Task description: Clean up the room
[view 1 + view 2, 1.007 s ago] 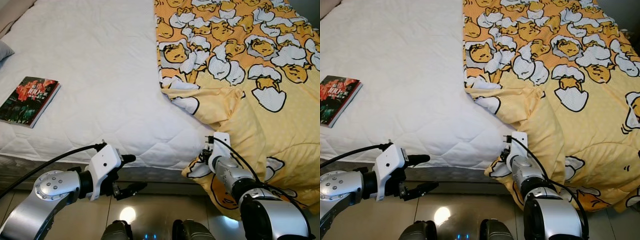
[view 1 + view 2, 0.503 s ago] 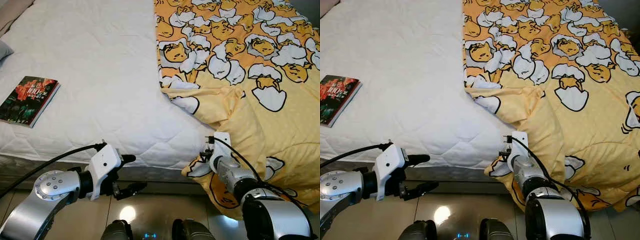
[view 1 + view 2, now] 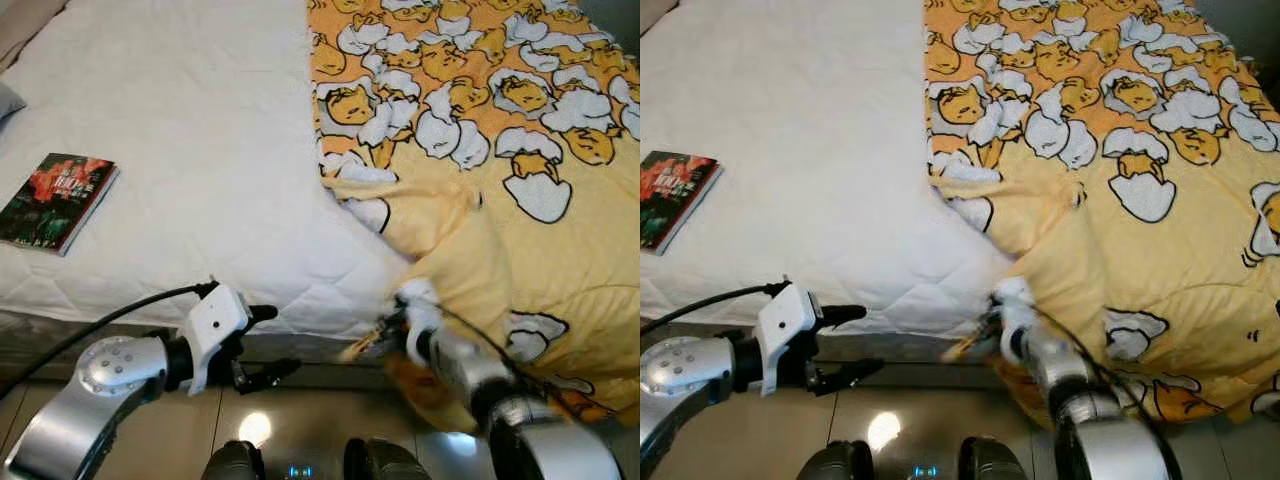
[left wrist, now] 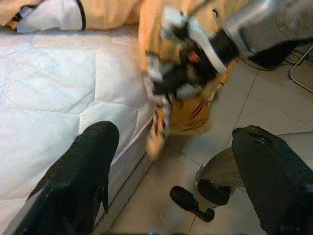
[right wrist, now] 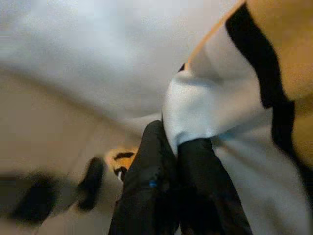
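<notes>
The right tool [image 5: 168,191] is pinching the hanging corner of the yellow blanket [image 3: 520,230] at the bed's [image 3: 200,180] near edge, probably to drag it across the bare white mattress. The left tool [image 3: 265,345] is hovering open beside the bed frame, holding nothing. 1 book [image 3: 58,200] is lying on the mattress, well apart.
</notes>
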### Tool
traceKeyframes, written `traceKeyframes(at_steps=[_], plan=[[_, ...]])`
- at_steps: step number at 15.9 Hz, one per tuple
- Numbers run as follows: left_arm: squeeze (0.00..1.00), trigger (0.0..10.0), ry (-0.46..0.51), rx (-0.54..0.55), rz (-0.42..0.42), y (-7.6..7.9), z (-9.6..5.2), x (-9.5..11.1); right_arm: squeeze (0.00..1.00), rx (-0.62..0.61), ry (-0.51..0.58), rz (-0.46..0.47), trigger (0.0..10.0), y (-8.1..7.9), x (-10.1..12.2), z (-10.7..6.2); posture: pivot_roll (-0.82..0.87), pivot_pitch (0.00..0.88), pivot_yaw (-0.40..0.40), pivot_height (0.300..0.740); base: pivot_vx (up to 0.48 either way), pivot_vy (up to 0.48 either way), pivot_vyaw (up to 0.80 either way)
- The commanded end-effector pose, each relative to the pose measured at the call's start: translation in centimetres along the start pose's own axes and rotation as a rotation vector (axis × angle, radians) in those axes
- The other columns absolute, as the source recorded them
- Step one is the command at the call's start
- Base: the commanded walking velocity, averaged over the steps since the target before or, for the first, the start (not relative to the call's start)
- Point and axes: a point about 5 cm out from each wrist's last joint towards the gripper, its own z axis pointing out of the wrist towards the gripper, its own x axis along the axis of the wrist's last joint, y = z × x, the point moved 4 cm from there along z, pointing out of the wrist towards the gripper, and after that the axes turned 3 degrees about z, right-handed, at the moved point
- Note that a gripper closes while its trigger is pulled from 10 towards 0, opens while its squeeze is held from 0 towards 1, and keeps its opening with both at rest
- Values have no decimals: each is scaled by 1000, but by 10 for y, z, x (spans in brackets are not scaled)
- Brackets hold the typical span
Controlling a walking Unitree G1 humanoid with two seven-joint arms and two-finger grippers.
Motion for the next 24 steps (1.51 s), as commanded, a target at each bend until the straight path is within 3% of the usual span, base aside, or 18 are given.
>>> traceKeyframes(at_steps=[1, 2, 4, 7, 8, 9, 10, 12, 16, 18, 20, 21, 22, 23, 24], plan=[[0, 10000, -5, -10, -6, 5, 2, -3, 0, 224, -56, -119, 0, -22, -20, -9, 28, 132, -52, 740, 0, 0, 0], [0, 10000, -2, -12, -9, 7, 3, -3, 0, 313, -85, -169, 0, -29, -32, -17, 25, 128, -51, 740, 0, 0, 0], [0, 10000, 4, -28, -17, 12, 9, -5, 0, 533, -173, -338, 0, -49, -67, -50, 5, 103, -44, 740, 0, 0, 0], [0, 10000, 17, -49, -21, 18, 15, -3, 0, 646, -253, -449, 0, -60, -94, -70, -1, 90, -38, 740, 0, 0, 0], [0, 10000, 20, -52, -20, 18, 17, -2, 0, 594, -266, -462, 10000, -58, -101, -72, -5, 79, -34, 740, 0, 0, 0], [0, 10000, 21, -53, -19, 18, 18, -2, 0, 571, -269, -458, 10000, -58, -102, -72, -6, 78, -33, 740, 0, 0, 0], [0, 10000, 21, -53, -13, 16, 19, -2, 1000, 500, -244, -386, 10000, -56, -101, -70, -8, 75, -29, 740, 0, 0, 0], [0, 10000, 23, -50, -6, 13, 21, -1, 1000, 433, -211, -343, 10000, -55, -98, -69, -11, 77, -26, 740, 0, 0, 0], [0, 10000, 20, -52, 1, 11, 21, -2, 1000, 364, -234, -350, 10000, -53, -96, -69, -19, 76, -30, 740, 0, 0, 0], [0, 10000, 17, -49, 1, 9, 20, -3, 1000, 255, -226, -344, 10000, -53, -85, -62, -20, 75, -33, 740, 0, 0, 0], [0, 10000, 17, -47, 4, 9, 20, -4, 1000, 154, -139, -275, 10000, -55, -67, -53, -23, 71, -37, 740, 0, 0, 0], [0, 10000, 22, -39, 4, 9, 20, -3, 1000, 73, -63, -202, 10000, -57, -55, -41, -18, 67, -43, 740, 0, 0, 0], [0, 10000, 23, -37, 5, 9, 20, -3, 1000, 38, -26, -187, 10000, -59, -50, -34, -16, 64, -46, 740, 0, 0, 0], [0, 10000, 24, -28, 6, 8, 20, -3, 1000, -37, 52, -147, 10000, -54, -35, -24, -16, 63, -46, 740, 0, 0, 0], [0, 10000, 22, -16, 2, 6, 22, -5, 1000, -131, 159, -136, 10000, -16, -5, -42, -17, 59, -48, 740, 0, 0, 0]])
